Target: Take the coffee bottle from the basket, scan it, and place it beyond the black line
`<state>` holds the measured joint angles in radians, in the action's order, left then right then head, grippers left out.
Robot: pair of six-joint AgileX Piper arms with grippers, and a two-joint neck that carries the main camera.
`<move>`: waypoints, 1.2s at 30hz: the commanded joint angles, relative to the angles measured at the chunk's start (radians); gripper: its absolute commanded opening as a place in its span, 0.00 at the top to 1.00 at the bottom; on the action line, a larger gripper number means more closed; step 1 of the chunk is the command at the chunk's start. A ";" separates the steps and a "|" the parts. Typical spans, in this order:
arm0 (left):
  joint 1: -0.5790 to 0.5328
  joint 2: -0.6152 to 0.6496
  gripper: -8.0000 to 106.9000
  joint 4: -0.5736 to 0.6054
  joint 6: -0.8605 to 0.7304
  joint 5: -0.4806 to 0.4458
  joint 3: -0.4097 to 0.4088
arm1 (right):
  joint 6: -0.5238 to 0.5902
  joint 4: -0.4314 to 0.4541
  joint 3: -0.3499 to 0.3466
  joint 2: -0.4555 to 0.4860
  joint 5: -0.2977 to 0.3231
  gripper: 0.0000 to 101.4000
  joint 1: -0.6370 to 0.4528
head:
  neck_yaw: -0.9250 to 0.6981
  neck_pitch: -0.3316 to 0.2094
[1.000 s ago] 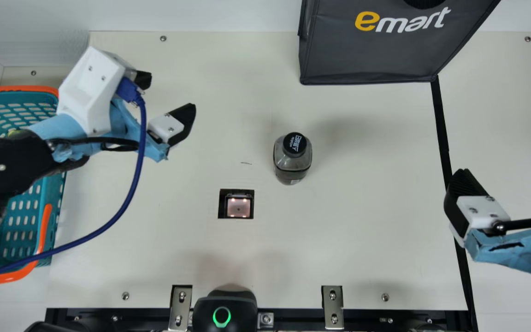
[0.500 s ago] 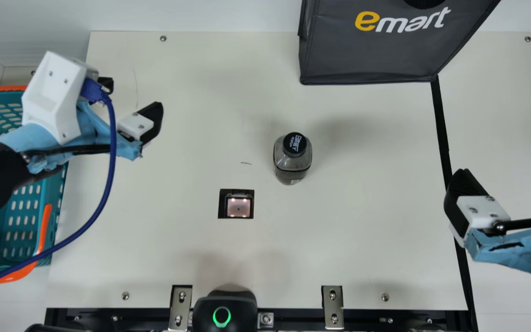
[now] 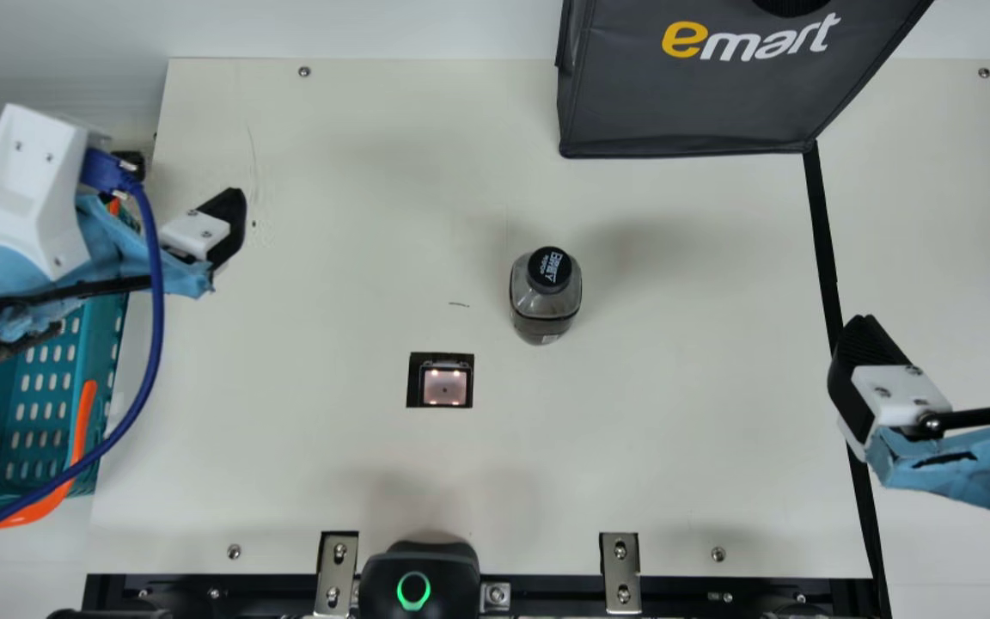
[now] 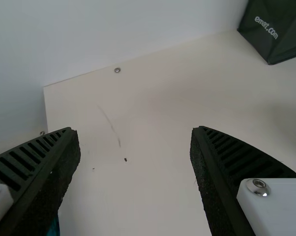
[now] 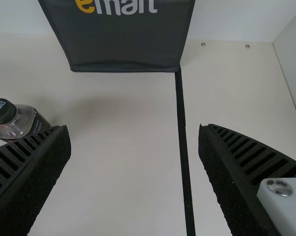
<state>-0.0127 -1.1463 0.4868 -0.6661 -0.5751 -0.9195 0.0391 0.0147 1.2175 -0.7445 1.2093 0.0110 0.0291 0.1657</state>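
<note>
Cream bench (image 3: 332, 481), coffee bottle standing on it, both tools released.
From the left: a teal basket (image 3: 106, 352) with orange trim lies partly under the left arm, a blue cable (image 3: 157, 318) curving over it; the left tool (image 3: 188, 179) is spread wide beside it, only air between its ribbed fingers; next, a lit scanner window (image 3: 444, 386) set in the bench, a black device with a green ring (image 3: 413, 589) at the near edge; then the coffee bottle (image 3: 544, 305), upright under its black cap, between the window and the black line (image 3: 821, 241); a dark bag (image 3: 693, 94) at the far side, the line running from its near corner; last, the right tool (image 3: 944, 322), also wide apart and holding only air, its wrist view showing the line between its fingers.
</note>
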 commanded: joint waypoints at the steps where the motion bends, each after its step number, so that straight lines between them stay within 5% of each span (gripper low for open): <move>1: 0.019 0.006 0.15 -0.004 -0.001 -0.003 0.003 | 0.000 0.000 0.000 0.000 0.000 0.10 0.000 | -0.002 -0.027; 36: 0.165 0.155 0.15 -0.126 0.106 -0.035 0.050 | 0.000 0.000 0.000 0.000 0.000 0.10 0.000 | -0.002 -0.027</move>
<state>0.1516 -0.9943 0.3636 -0.5613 -0.6084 -0.8714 0.0391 0.0147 1.2175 -0.7445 1.2093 0.0110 0.0291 0.1657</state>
